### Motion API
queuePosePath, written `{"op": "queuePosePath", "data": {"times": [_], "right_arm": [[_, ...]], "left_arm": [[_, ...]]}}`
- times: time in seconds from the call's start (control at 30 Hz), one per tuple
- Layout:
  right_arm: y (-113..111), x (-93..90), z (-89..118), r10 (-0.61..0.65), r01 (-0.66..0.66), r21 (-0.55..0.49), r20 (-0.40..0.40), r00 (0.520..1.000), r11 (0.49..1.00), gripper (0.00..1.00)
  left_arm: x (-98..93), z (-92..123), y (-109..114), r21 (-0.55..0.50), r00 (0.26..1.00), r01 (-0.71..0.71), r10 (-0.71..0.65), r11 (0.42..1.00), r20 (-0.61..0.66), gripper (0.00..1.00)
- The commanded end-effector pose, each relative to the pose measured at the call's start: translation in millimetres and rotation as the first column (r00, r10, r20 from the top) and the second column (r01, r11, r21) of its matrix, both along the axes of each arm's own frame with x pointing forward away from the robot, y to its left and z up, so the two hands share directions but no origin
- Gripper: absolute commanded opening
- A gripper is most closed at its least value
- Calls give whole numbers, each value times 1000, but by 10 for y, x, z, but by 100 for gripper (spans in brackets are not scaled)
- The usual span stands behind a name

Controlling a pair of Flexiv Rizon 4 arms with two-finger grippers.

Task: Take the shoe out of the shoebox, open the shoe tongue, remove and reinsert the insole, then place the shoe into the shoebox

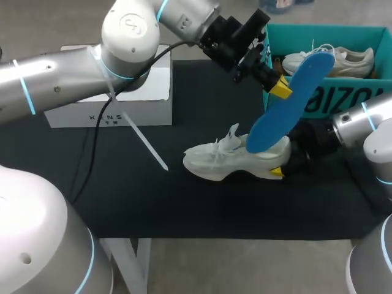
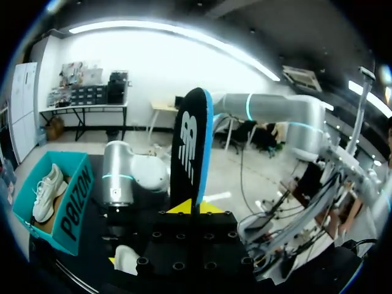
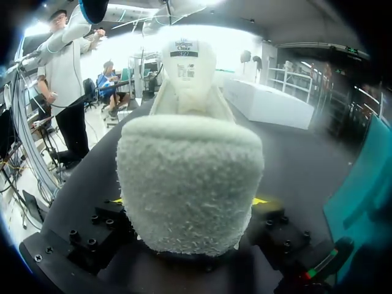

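Observation:
A white shoe [image 1: 223, 160] stands on the black table, toe toward my left. Its fuzzy heel [image 3: 190, 177] fills the space between the fingers of my right gripper [image 1: 278, 171] [image 3: 188, 201], which touch it on both sides. The tongue [image 3: 187, 61] stands upright ahead. Up and to the right of the shoe, my left gripper [image 1: 279, 87] [image 2: 196, 208] is shut on a blue insole [image 1: 297, 104]. The insole hangs slanted, its lower end well above the shoe. In the left wrist view the insole [image 2: 191, 147] rises on edge from between the yellow tips, dark face showing.
A teal shoebox [image 1: 343, 98] [image 2: 70, 214] stands at the back right with a second white shoe [image 1: 343, 61] [image 2: 46, 193] inside. A white box [image 1: 110, 101] lies at the back left under my left arm. A thin white strip [image 1: 147, 144] hangs slanted from my left arm, left of the shoe.

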State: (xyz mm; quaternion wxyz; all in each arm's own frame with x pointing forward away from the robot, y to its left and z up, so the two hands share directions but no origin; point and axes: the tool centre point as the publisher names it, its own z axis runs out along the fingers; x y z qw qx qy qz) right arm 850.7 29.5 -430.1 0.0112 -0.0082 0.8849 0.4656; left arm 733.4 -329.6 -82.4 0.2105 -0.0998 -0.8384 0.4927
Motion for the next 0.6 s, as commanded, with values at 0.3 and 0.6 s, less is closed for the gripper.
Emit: {"op": "queuePosePath", "data": {"times": [0.3, 0.6], "right_arm": [[-13, 9, 109, 9, -9, -38, 20, 1000, 999, 27], [-94, 19, 409, 14, -9, -154, 34, 999, 988, 100]], "left_arm": [[-688, 296, 337, -146, 987, -84, 63, 986, -145, 0], [-1049, 518, 474, -243, 974, -96, 41, 965, -223, 0]]}}
